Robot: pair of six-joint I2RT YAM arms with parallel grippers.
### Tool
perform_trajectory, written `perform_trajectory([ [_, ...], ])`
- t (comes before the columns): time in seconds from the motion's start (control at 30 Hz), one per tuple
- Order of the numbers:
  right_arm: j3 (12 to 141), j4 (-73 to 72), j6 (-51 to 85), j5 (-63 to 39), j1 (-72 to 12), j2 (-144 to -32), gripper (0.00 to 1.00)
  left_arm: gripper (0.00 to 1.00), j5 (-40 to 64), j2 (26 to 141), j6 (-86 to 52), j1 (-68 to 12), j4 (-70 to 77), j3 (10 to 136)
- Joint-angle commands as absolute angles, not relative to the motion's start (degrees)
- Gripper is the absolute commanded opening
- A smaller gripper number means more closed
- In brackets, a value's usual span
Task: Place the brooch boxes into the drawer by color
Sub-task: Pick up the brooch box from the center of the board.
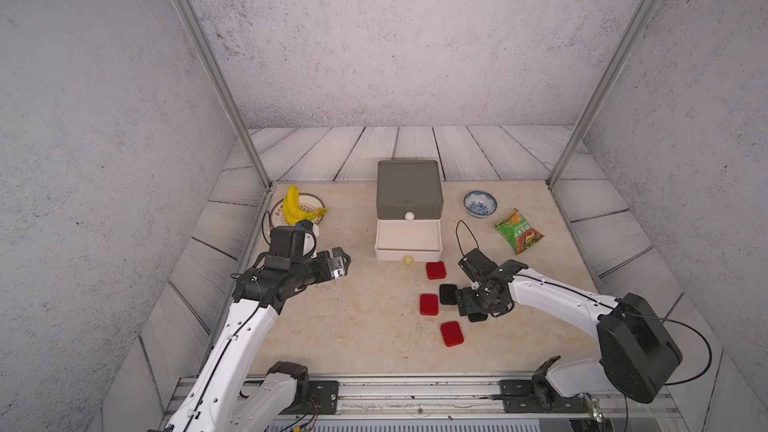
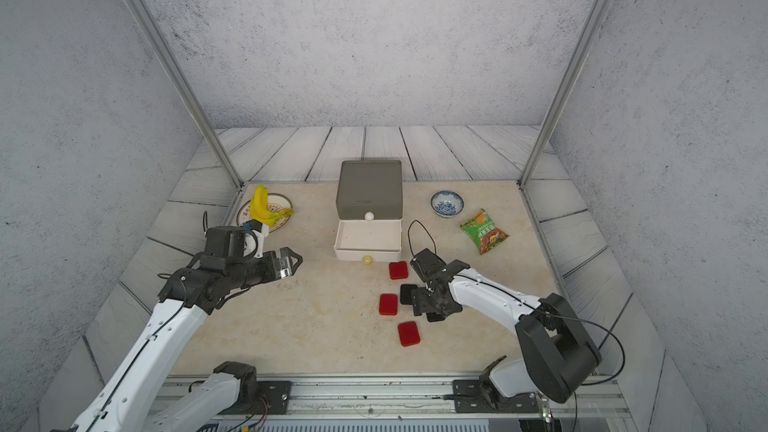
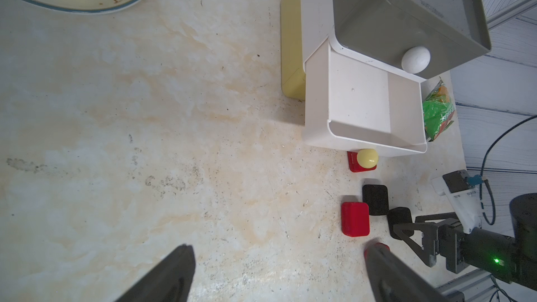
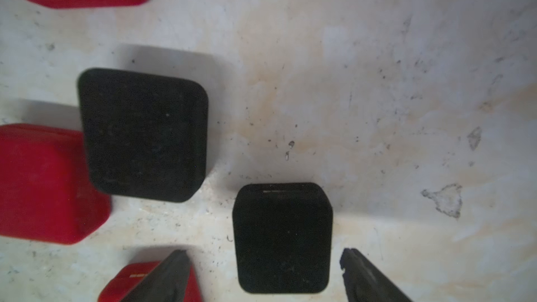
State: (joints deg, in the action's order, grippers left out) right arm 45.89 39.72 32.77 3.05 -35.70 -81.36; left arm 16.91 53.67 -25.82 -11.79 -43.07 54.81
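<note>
Right wrist view shows the right gripper open astride a black brooch box, holding nothing, so it should centre before closing.

Brooch boxes lie before the drawer, plate to its left, bowl and packet to its right.

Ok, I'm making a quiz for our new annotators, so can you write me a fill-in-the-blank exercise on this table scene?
1. The drawer chest has one tier pulled out and empty: the ____ one.
2. ____ red brooch boxes lie on the table.
3. The right claw hangs open astride a ____ brooch box.

Missing words: white; three; black.
</note>
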Motion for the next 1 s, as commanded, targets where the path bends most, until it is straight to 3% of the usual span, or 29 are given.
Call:
perform_trajectory([
  [0.0, 44.7, 38.4, 33.6, 3.7, -35.2, -81.9, 0.87, 0.98, 16.4, 53.1, -25.0, -12.0, -42.5, 54.8],
  [0.43, 43.9, 36.6, 33.0, 1.8, -34.5, -84.2, 0.68, 0.98, 16.0, 52.8, -24.9, -12.1, -42.8, 54.4],
  [0.6, 43.9, 36.9, 33.2, 2.5, -34.5, -83.7, 0.5, 0.98, 15.9, 52.8, -24.9, -12.0, -42.7, 54.3],
  [0.97, 49.1, 42.7, 32.4, 5.9, -34.5, -76.4, 0.44, 0.98, 15.7, 52.5, -24.6, -12.0, -43.0, 54.4],
])
